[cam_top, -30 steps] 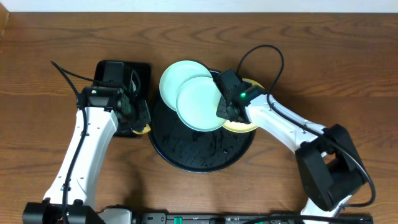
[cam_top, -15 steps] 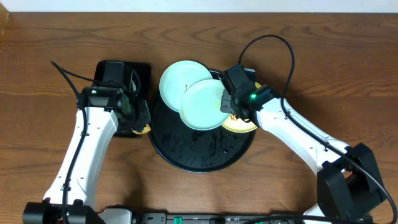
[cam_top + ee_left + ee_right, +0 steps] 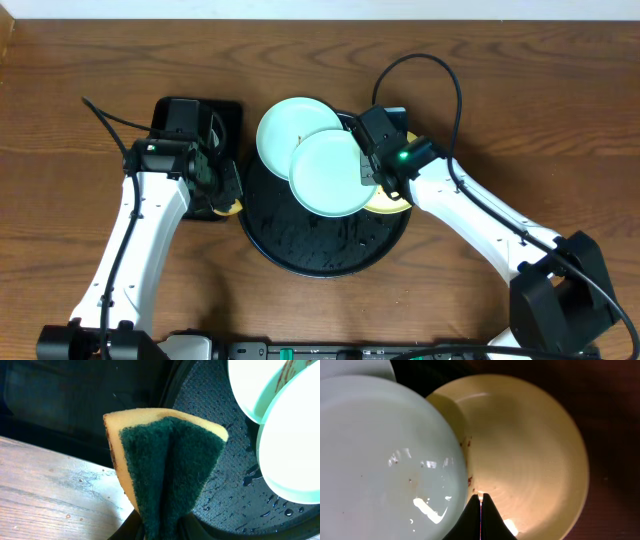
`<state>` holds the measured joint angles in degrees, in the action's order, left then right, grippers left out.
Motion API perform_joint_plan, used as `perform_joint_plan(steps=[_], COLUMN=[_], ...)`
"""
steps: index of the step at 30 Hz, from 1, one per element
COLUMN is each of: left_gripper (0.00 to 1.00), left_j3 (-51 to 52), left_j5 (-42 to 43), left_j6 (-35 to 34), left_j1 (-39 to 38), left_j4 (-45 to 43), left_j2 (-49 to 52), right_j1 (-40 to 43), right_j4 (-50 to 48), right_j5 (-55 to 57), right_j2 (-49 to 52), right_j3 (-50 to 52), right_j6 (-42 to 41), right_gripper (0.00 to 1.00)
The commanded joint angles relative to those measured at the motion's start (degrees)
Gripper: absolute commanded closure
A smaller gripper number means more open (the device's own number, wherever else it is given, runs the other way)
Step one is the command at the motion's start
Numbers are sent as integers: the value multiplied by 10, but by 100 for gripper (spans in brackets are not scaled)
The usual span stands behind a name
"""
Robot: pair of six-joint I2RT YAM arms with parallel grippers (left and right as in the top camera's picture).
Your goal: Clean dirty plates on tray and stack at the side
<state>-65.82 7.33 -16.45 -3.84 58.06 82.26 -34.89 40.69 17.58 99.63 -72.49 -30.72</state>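
Observation:
The round black tray [image 3: 325,255] lies mid-table, wet with droplets [image 3: 220,485]. Two mint-green plates overlap at its back: the rear one [image 3: 290,125] [image 3: 255,385] has a brown smear, and the front one [image 3: 328,172] [image 3: 385,460] rests partly over the yellow plate [image 3: 385,206] [image 3: 530,445]. My right gripper [image 3: 370,172] [image 3: 480,494] is shut with nothing between its tips, which are over the yellow plate right at the front mint plate's rim. My left gripper [image 3: 225,195] [image 3: 162,532] hovers at the tray's left rim, shut on a yellow and green sponge [image 3: 165,460].
A smaller rectangular black tray [image 3: 232,112] [image 3: 60,400] sits left of the round one, under my left arm. Small reddish specks dot the yellow plate near the mint rim. Brown wooden table [image 3: 90,60] surrounds everything. The right arm's cable loops above the plates.
My right gripper rose toward the back, then settled at the front mint plate's right rim. That plate shifted slightly right and toward the front. The left arm and sponge stayed still.

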Motion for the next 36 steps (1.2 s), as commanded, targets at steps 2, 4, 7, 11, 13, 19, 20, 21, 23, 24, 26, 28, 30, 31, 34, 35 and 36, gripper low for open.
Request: perform_joint_plan(steps=[2, 4, 7, 11, 13, 19, 20, 21, 23, 24, 26, 28, 30, 31, 34, 35, 36], left_gripper=[83, 83, 83, 83, 83, 83, 83, 83, 83, 83, 83, 83, 83, 83, 83, 83, 83], left_j3=[-10, -10, -10, -10, -10, -10, -10, -10, -10, -10, -10, -10, -10, -10, -10, -10, -10], left_j5=[-5, -5, -5, -5, -5, -5, -5, -5, -5, -5, -5, -5, -5, -5, -5, -5, -5], left_j6=[8, 8, 8, 8, 8, 8, 8, 8, 8, 8, 8, 8, 8, 8, 8, 8, 8], left_j1=[3, 3, 3, 3, 3, 3, 3, 3, 3, 3, 3, 3, 3, 3, 3, 3, 3], left_j4=[0, -1, -1, -1, -1, -1, -1, -1, -1, -1, -1, -1, -1, -1, -1, -1, -1], left_j2=[0, 0, 0, 0, 0, 0, 0, 0, 0, 0, 0, 0, 0, 0, 0, 0, 0], right_j1=[-12, -12, -12, -13, -11, -4, -4, -4, -4, -4, -4, -4, -4, -4, -5, -5, -6], right_j4=[6, 9, 11, 52, 91, 174, 174, 174, 174, 172, 169, 165, 158, 153, 138, 130, 123], right_j5=[12, -2, -63, -85, -84, -89, -88, -86, -87, -87, -87, -87, -89, -89, -98, -106, -112], right_j2=[-12, -12, -12, -12, -12, -11, -11, -11, -11, -11, -10, -10, -8, -5, 12, 18, 23], right_j3=[-27, -27, -27, -27, -27, -27, -27, -27, -27, -27, -27, -27, -27, -27, -27, -27, -27], right_j6=[15, 10, 8, -122, -221, -356, -348, -341, -339, -339, -339, -340, -339, -339, -336, -325, -317], right_gripper=[98, 98, 97, 98, 98, 99, 98, 98, 98, 99, 99, 99, 88, 79, 58, 52, 49])
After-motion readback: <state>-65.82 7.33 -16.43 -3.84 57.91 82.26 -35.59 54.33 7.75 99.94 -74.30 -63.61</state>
